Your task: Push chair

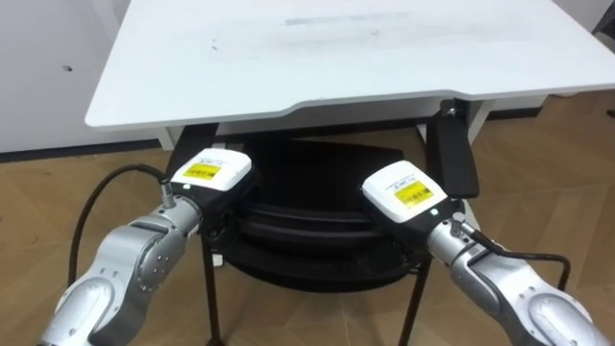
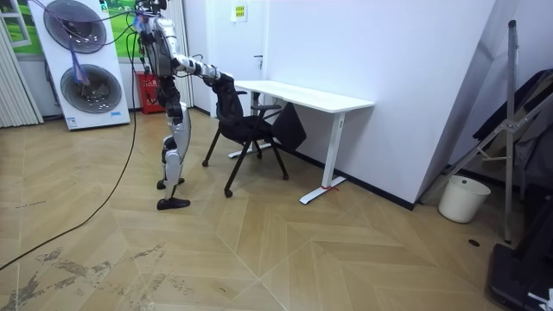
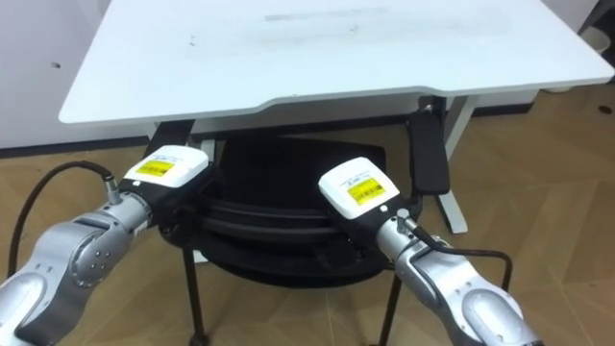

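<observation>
A black chair point(image 1: 307, 226) on thin black legs stands in front of me, its seat partly under the white desk point(image 1: 336, 58). Both my hands rest on the top of its backrest: the left hand point(image 1: 213, 173) at the left end, the right hand point(image 1: 408, 192) at the right end. Only the backs of the hands show, and the fingers are hidden over the backrest's far side. In the room view I stand behind the chair point(image 2: 246, 125), arms stretched forward towards the desk point(image 2: 311, 93), one foot behind the other.
The chair's right armrest is beside the white desk leg point(image 1: 476, 125) on the right. In the room view, stacked laundry machines point(image 2: 82, 60) stand behind me, and a white bucket point(image 2: 458, 199) and a folded rack point(image 2: 510, 130) stand at the far right. Wooden floor surrounds the desk.
</observation>
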